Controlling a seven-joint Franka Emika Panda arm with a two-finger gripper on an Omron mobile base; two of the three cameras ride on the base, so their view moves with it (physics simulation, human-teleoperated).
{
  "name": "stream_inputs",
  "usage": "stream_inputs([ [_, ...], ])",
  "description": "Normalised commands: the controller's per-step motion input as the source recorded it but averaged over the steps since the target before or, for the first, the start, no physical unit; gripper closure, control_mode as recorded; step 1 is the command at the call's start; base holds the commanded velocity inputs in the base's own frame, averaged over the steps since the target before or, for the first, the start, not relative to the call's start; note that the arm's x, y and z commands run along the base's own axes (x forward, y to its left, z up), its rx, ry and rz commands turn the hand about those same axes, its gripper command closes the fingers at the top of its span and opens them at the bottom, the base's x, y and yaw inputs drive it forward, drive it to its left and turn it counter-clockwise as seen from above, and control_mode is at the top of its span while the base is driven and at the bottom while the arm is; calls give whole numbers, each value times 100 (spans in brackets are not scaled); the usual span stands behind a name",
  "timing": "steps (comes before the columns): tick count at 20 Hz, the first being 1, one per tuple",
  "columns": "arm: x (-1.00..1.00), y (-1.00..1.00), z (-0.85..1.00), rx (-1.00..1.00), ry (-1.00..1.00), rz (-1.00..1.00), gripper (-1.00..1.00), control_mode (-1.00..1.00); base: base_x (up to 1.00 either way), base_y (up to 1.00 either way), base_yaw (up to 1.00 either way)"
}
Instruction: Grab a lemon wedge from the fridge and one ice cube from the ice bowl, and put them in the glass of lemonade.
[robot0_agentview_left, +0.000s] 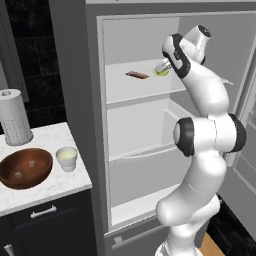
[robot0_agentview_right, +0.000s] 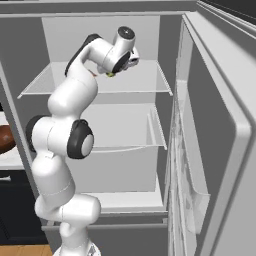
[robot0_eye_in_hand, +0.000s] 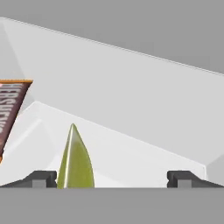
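Note:
The fridge (robot0_agentview_left: 75, 70) stands open, its white shelves showing. On the top shelf lies the lemon wedge (robot0_agentview_left: 161, 73), a small yellow-green piece. My gripper (robot0_agentview_left: 163, 66) reaches into that shelf right at the wedge, also seen from the other side as gripper (robot0_agentview_right: 114, 73) over wedge (robot0_agentview_right: 110, 75). In the hand view the lemon wedge (robot0_eye_in_hand: 75, 159) stands between the open fingertips, close to the left one (robot0_eye_in_hand: 41, 178), and my gripper (robot0_eye_in_hand: 113, 178) holds nothing. On the marble counter to the left sit the ice bowl (robot0_agentview_left: 25, 168) with ice cubes and the glass of lemonade (robot0_agentview_left: 66, 158).
A reddish-brown chocolate bar (robot0_agentview_left: 137, 75) lies on the same shelf left of the wedge, also at the left edge as chocolate bar (robot0_eye_in_hand: 11, 109). A paper-towel roll (robot0_agentview_left: 15, 117) stands behind the bowl. The open fridge door (robot0_agentview_right: 220, 130) stands close on the right.

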Motion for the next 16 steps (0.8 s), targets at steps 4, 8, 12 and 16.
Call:
stream_inputs([
  [4,-22,21,0,0,0,3,-100,-100,0,0,0],
  [8,-6,24,-11,0,0,2,-100,-100,0,0,0],
  [12,16,8,-41,0,0,2,-100,-100,0,0,0],
  [16,-4,0,-39,0,0,0,-100,-100,0,0,0],
])
